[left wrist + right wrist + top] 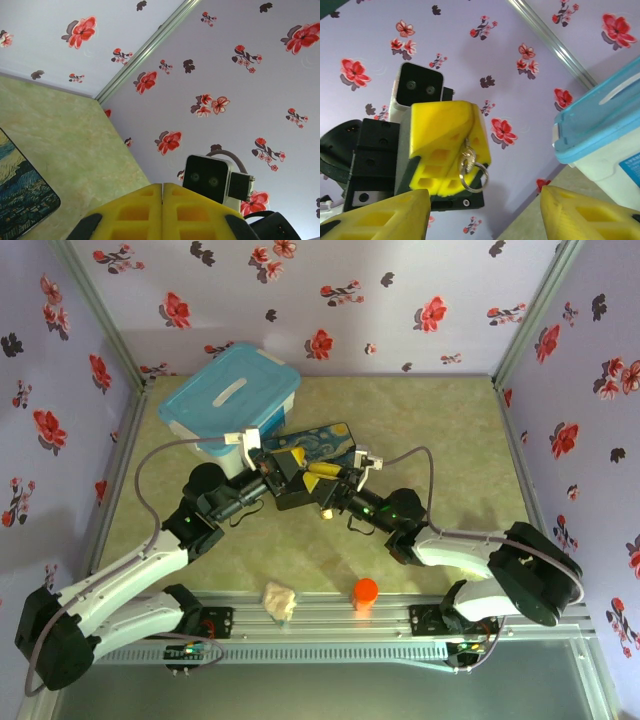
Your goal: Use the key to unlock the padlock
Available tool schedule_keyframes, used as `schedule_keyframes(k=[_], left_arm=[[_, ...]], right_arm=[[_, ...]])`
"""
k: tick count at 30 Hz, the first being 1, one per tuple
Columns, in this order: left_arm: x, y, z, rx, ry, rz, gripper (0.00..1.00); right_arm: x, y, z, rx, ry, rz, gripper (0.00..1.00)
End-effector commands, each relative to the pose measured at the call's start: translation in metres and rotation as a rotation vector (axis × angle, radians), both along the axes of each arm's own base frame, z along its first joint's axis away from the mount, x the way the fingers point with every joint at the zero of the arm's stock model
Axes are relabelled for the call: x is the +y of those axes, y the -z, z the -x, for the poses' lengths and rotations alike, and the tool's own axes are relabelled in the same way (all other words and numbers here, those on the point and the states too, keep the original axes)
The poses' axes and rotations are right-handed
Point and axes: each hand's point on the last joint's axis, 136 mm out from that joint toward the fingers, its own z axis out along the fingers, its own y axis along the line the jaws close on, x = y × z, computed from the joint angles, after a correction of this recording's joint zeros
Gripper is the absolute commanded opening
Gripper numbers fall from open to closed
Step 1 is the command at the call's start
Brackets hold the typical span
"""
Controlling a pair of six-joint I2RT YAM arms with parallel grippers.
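Right tool (485, 201) spread, facing left tool (461, 152) pinching a small silver ring (472, 178).

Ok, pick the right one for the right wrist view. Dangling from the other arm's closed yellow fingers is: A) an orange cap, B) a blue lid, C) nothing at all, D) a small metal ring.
D: a small metal ring hangs from the seam of the left gripper, whose yellow fingers are pressed together.

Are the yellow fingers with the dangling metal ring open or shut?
Shut: the fingers of the left gripper press together without a gap, the metal ring hanging from their seam.
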Motion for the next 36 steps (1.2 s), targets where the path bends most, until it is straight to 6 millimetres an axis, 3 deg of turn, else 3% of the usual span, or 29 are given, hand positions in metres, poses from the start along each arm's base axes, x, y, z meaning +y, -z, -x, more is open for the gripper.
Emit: schedule_keyframes(k=[1, 20, 24, 26, 31, 36], left_arm=[[-0.003, -0.019, 0.006, -0.037, 0.029, 0.053, 0.0], [-0.008, -0.016, 0.005, -0.005, 0.053, 0.105, 0.0], [-0.008, -0.016, 0.005, -0.005, 0.052, 0.112, 0.0], [-0.008, -0.015, 0.004, -0.003, 0.051, 0.11, 0.0], [-0.009, -0.014, 0.004, -0.002, 0.049, 0.113, 0.0], [-0.007, -0.01, 0.0, 0.009, 0.029, 0.108, 0.0]], right_arm=[[-0.004, -0.032, 0.006, -0.073, -0.021, -0.09, 0.6], [0.004, -0.038, -0.004, -0.068, -0.011, -0.103, 0.34], [0.004, -0.037, -0.005, -0.062, -0.007, -0.103, 0.19], [0.002, -0.035, -0.006, -0.059, 0.004, -0.103, 0.19], [0.0, -0.029, -0.007, -0.046, 0.016, -0.095, 0.04], [-0.005, -0.022, -0.007, -0.033, 0.041, -0.087, 0.0]])
